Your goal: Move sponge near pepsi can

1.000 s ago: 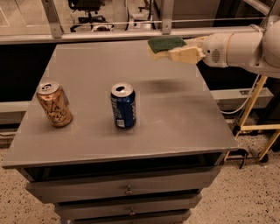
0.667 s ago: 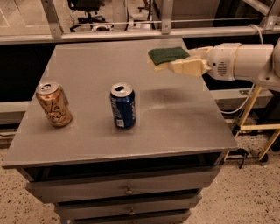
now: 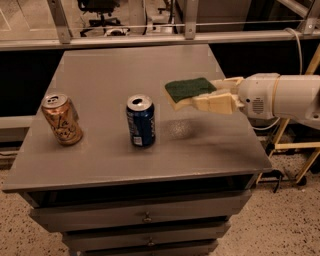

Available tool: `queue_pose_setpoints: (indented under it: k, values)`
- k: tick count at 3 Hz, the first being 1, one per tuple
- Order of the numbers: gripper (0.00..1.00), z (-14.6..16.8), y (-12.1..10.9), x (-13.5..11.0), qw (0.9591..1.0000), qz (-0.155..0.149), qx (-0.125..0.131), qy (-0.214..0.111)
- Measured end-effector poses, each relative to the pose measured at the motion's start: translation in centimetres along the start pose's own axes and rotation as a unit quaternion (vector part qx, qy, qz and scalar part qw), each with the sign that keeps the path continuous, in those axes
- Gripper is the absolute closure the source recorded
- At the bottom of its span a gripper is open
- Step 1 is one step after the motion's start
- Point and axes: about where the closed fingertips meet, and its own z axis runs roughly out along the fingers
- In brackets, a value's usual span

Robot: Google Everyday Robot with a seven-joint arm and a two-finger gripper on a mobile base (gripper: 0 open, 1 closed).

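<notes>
Grey and bare-topped, a bench (image 3: pixel 125 70) with drawers (image 3: pixel 146 218) under it is shown before a railed partition, an office chair (image 3: pixel 100 7) being glimpsed beyond. The sponge (image 3: pixel 188 89) is seen pinched in the end effector (image 3: pixel 201 96), whose pale fingers (image 3: pixel 212 104) are pressed against it from the right of the view; it is held flat and clear of the bench, green scrub face up over yellow foam, and a faint shadow is cast on the surface below. Its long axis is laid roughly across the view, in line with the white arm (image 3: pixel 280 95) that reaches in from the right edge. The pepsi can (image 3: pixel 140 121) is stood upright on the bench to the left of the sponge and lower in the frame, nearer the front edge, with open surface between the two. It is on this one relation that the coming move is judged to turn: the sponge would have to be carried toward the front and downward, and set on the surface just beside the can without the can being struck. White marks are made out on the blue can, though no word can be read in full. Script lettering is carried by an orange-tan can (image 3: pixel 61 120) standing well apart at the left, but it cannot be deciphered.
</notes>
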Motion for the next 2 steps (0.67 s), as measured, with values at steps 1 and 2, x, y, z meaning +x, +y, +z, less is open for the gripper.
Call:
queue_pose_setpoints:
  k: [1,2]
  values:
    - [1.0,-0.58,1.42,0.98,1.0,0.005,-0.005,0.003]
    - [1.0,-1.07,2.26,1.95,1.0,0.008,-0.001,-0.002]
